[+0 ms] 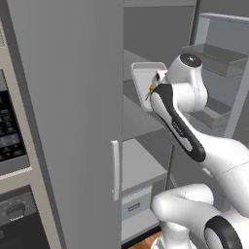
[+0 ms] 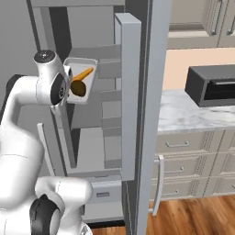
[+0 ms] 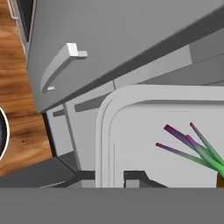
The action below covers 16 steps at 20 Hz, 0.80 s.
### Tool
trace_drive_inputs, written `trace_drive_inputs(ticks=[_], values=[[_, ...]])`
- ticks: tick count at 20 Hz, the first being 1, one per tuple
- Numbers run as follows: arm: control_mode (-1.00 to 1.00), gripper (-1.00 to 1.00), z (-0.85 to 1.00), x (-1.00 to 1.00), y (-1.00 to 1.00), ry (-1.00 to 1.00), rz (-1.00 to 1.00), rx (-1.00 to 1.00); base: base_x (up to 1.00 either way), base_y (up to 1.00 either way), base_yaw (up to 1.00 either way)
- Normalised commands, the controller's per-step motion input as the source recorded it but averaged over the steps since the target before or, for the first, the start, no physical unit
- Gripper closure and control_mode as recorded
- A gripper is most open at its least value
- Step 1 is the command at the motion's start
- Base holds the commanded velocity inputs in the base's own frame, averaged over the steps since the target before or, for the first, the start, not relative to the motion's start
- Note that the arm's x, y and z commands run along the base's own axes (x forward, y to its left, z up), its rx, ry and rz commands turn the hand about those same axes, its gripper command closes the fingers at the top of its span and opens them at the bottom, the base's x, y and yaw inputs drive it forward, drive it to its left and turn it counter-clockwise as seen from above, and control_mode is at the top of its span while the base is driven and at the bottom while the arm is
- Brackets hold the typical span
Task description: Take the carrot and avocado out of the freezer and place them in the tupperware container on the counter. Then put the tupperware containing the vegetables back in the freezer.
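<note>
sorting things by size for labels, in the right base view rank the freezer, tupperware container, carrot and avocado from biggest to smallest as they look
1. freezer
2. tupperware container
3. carrot and avocado: unsure. The carrot looks longer and thinner, the avocado rounder and bulkier.

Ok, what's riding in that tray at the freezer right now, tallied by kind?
Thin bright-orange carrot: 1
Dark olive-brown rounded avocado: 1
Total: 2 vegetables, both inside the shallow pale grey-white plastic tupperware tray, which is up at the open grey freezer's shelves.
</note>
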Motion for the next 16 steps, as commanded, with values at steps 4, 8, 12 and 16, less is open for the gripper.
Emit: trace_drive_inputs(ticks=[4,8,12,16], values=[[-1.0,1.0,0.11,0.54,0.0,0.03,0.0,0.0,0.0,0.0,0.0],[-1.0,1.0,0.24,0.6,0.0,0.04,0.0,0.03,0.0,0.0,0.0],[-1.0,1.0,0.28,0.5,-0.04,0.08,0.0,0.05,0.0,0.0,0.0],[-1.0,1.0,0.06,0.49,0.0,0.06,0.0,0.01,0.0,0.0,0.0]])
